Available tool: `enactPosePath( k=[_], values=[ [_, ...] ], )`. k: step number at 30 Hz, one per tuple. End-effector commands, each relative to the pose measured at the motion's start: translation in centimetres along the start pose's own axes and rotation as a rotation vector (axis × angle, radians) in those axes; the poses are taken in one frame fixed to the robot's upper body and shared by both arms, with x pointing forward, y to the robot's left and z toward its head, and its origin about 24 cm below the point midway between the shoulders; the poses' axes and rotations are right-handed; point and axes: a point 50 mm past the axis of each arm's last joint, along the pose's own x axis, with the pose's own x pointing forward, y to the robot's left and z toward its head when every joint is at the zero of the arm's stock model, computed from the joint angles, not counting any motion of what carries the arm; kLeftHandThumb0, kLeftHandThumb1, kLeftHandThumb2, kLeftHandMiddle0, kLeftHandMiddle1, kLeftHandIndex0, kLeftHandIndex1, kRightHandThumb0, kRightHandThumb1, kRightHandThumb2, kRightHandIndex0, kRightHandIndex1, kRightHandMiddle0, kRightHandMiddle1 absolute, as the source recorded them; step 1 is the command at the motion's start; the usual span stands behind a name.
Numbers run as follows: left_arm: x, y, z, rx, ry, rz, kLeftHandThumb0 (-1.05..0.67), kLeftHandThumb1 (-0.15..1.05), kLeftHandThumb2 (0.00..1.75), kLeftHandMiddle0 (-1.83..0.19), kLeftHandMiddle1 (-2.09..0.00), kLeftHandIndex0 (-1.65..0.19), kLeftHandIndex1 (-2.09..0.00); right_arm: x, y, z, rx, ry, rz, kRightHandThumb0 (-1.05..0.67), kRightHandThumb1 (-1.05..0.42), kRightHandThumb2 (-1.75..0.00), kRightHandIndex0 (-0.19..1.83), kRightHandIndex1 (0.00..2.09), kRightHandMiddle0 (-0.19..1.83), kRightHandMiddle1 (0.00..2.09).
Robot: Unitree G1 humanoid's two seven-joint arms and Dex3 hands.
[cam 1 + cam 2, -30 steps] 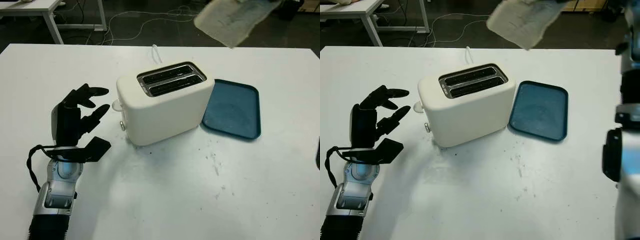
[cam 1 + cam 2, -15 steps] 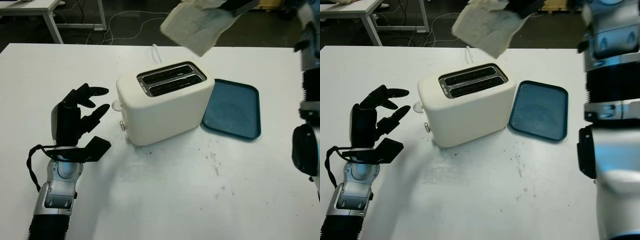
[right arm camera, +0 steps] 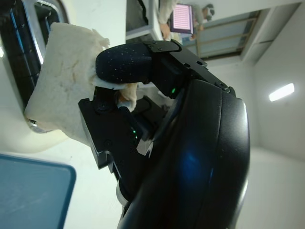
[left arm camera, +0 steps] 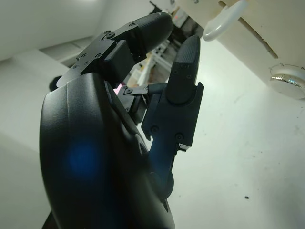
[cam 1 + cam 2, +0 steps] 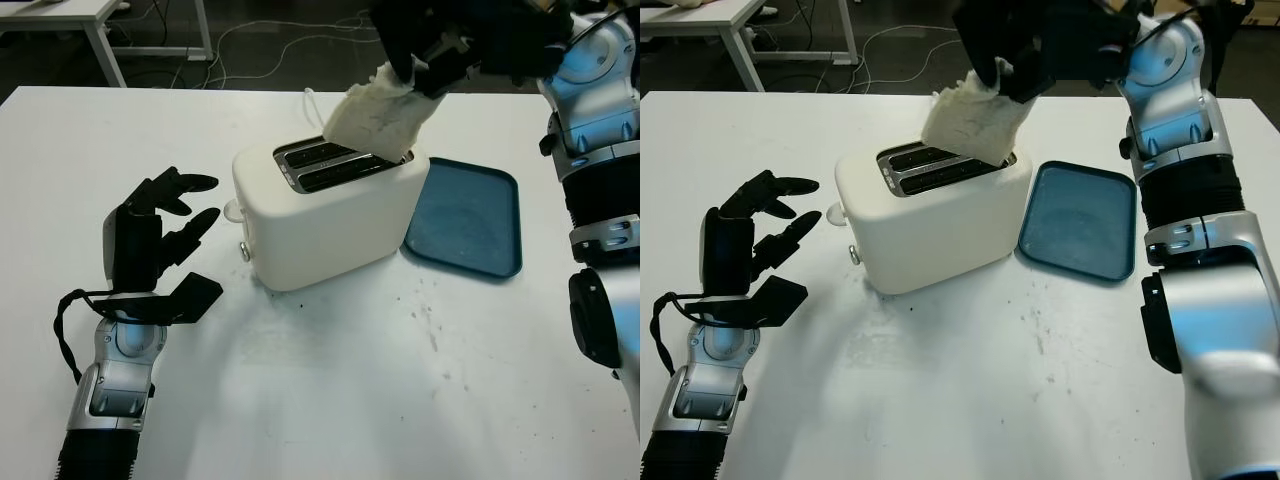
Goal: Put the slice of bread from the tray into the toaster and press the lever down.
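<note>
Setting reads as a robotics lab or test room, not a kitchen. I work at a plain white surface [image 5: 330, 390], scuffed with dark specks, carrying just a white toaster [image 5: 328, 205] and a blue tray [image 5: 468, 218] laid out as props. Beyond its far edge: dark floor [image 5: 270, 50] with loose white cables [image 5: 265, 40] trailing across it, and the metal legs of another white table [image 5: 105, 40]. My right wrist view catches a lit screen [image 3: 183, 16], a person standing near it, pale walls and a ceiling light strip [image 3: 281, 91].
</note>
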Motion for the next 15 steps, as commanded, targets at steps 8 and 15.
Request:
enactPosePath(
  k=[8,15],
  values=[
    [-0.1,0.0,0.1,0.001,-0.004,0.005,-0.33,0.92,0.12,-0.51,-1.49,-0.69,-0.71,0.3,1.1,-1.4,0.010,0.006,0.025,-0.48,-0.92,-0.51,1.04,1.75,0.79,1.75],
    [-0.1,0.0,0.1,-0.004,-0.003,0.010,-0.33,0.92,0.12,-0.51,-1.50,-0.70,-0.70,0.5,1.5,-1.4,0.010,-0.008,0.038,-0.50,-0.92,-0.53,1.05,1.75,0.78,1.75]
  ],
)
